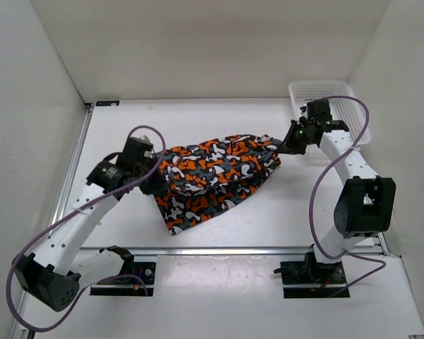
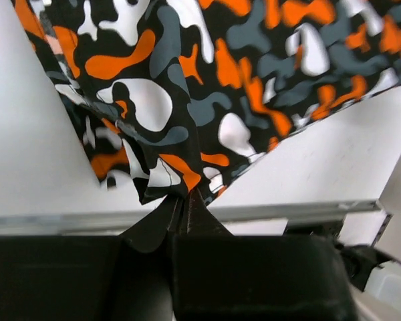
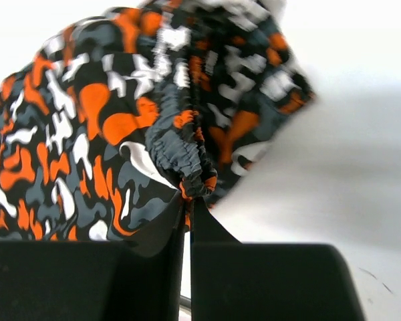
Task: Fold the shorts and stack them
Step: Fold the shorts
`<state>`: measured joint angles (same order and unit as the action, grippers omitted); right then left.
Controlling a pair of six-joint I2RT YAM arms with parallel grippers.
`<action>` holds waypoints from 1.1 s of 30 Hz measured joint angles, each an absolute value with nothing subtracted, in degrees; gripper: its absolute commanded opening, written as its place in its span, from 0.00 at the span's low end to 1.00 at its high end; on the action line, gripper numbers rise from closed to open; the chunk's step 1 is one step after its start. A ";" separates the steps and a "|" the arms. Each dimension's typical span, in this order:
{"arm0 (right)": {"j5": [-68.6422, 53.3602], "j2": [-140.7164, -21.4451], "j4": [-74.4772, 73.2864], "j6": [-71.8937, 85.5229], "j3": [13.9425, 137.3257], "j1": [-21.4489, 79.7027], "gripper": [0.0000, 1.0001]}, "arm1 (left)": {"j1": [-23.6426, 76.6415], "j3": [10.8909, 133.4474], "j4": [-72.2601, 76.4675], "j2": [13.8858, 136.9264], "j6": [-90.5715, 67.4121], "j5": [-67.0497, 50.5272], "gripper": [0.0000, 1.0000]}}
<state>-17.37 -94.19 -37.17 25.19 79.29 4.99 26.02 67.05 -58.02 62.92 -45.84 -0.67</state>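
Note:
The shorts (image 1: 215, 176), printed in orange, white, grey and black blobs, hang stretched between both arms over the middle of the table, their lower corner drooping to the table near the front. My left gripper (image 1: 154, 181) is shut on the left end of the shorts (image 2: 187, 100), pinching a fabric corner at its fingertips (image 2: 184, 198). My right gripper (image 1: 285, 145) is shut on the right end, where the gathered elastic waistband (image 3: 180, 150) bunches at its tips (image 3: 190, 199).
A white plastic mesh basket (image 1: 353, 99) stands at the back right corner, right behind the right arm's wrist. White walls close in the table on the left, back and right. A metal rail (image 1: 233, 249) runs along the front edge.

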 measured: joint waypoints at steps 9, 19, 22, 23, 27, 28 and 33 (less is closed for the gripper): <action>-12.93 -92.20 -37.58 24.88 71.70 2.22 0.01 | 38.09 55.13 -57.76 61.52 -56.51 -0.12 0.10; -13.23 -92.44 -36.62 23.68 71.40 2.26 0.67 | 41.93 52.97 -58.87 67.81 -61.01 3.92 0.96; -13.10 -92.44 -36.23 23.55 70.91 2.24 0.67 | 38.79 52.97 -59.57 68.38 -61.36 5.65 0.87; -12.71 -92.33 -35.97 23.55 70.37 2.26 0.67 | 36.93 52.90 -59.51 68.53 -61.34 5.91 0.87; -11.60 -90.85 -36.16 23.55 66.57 2.24 0.67 | 27.73 49.47 -55.29 70.89 -60.25 5.43 0.85; -11.62 -90.17 -36.34 23.57 65.65 2.26 0.67 | 25.08 48.23 -54.13 72.36 -59.66 5.06 0.84; -12.03 -85.54 -36.36 23.73 62.15 2.87 0.67 | 18.31 48.82 -51.11 82.74 -55.44 2.96 0.76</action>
